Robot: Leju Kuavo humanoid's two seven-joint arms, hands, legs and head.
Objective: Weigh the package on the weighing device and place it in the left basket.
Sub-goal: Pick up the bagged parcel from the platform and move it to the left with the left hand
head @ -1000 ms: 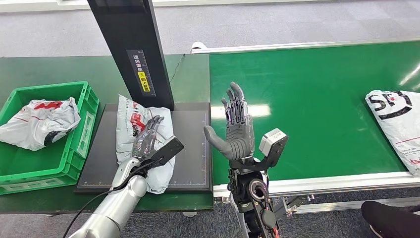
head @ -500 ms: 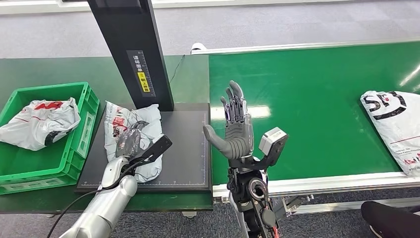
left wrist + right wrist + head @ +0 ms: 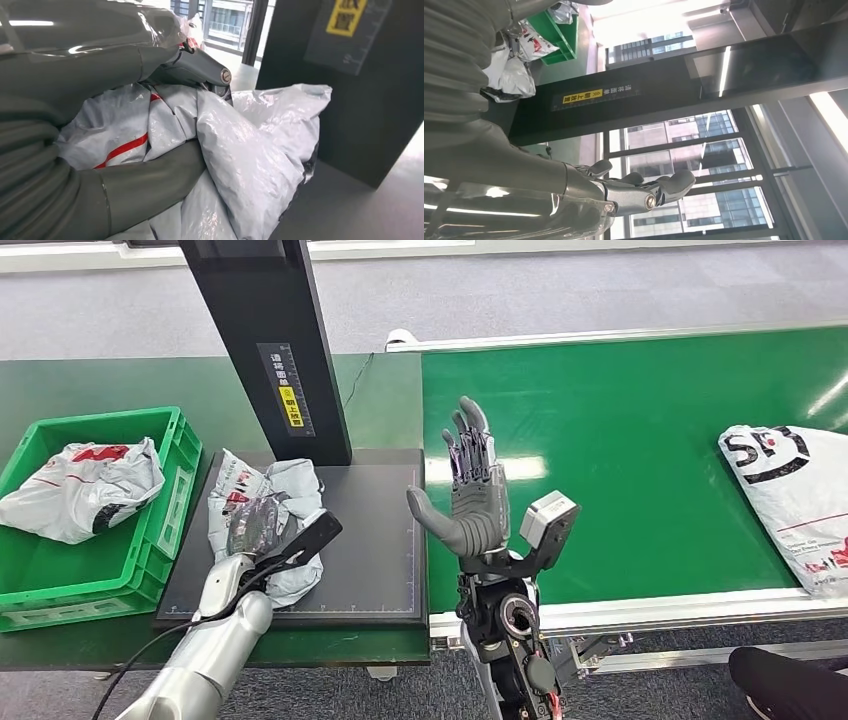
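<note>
The green conveyor belt (image 3: 640, 460) fills the right half of the scene, with the darker green worktop (image 3: 120, 380) to its left carrying the black weighing device (image 3: 370, 540) and its tall black post (image 3: 265, 340). At the far left sits the green basket (image 3: 160, 540), which already holds one white bagged parcel (image 3: 80, 485), and another bagged parcel (image 3: 790, 500) lies near the right end of the belt. The package (image 3: 285, 485) to be weighed rests on the left part of the weighing plate, at the foot of the post. A second ago it lay spread flat under the left hand; it is now bunched and drawn toward the plate's left edge, nearer the basket. The left hand (image 3: 262, 530) has its fingers (image 3: 190, 67) clamped into the crumpled plastic, and the left wrist view shows the film gathered between thumb and fingers. That suggests weighing is over and the carry to the basket is beginning, though the package looks as if it is not yet lifted clear of the plate. The right hand (image 3: 475, 500) stays raised upright over the belt's near edge, fingers apart and holding nothing.
</note>
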